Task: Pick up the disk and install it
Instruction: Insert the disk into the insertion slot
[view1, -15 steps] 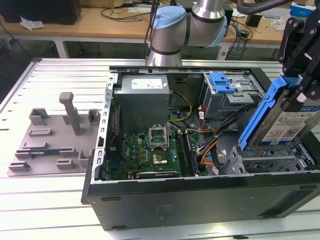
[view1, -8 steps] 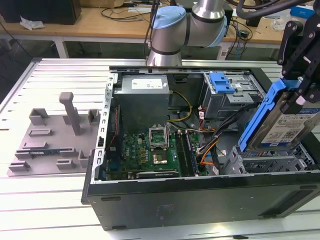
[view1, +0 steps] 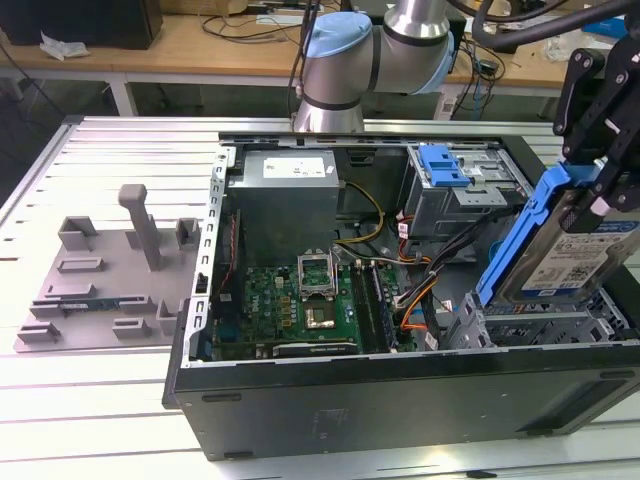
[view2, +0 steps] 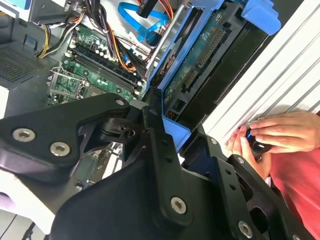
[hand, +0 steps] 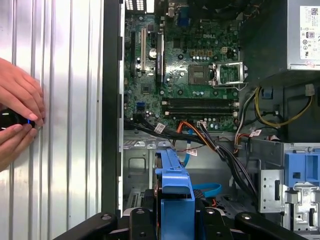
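Observation:
The disk (view1: 568, 255), a silver drive with a white-and-blue label in a blue carrier bracket, hangs tilted over the metal drive cage (view1: 545, 322) at the exterior view's right, inside the open computer case. My gripper (view1: 597, 192) is shut on its upper end. The second wrist view shows the disk's green circuit-board underside (view2: 200, 57) running away from my gripper (view2: 176, 142), whose black fingers clamp the blue bracket. In the first wrist view the bracket's blue edge (hand: 175, 187) stands between the fingers of my gripper (hand: 175, 220), above the cage floor (hand: 142, 162).
The case holds a green motherboard (view1: 300, 300), a grey power supply (view1: 290, 185), cable bundles (view1: 425, 290) and a blue latch (view1: 443, 163). A grey fixture plate (view1: 100, 270) lies on the exterior view's left. A person's hands (hand: 15, 120) rest on the ribbed table beside the case.

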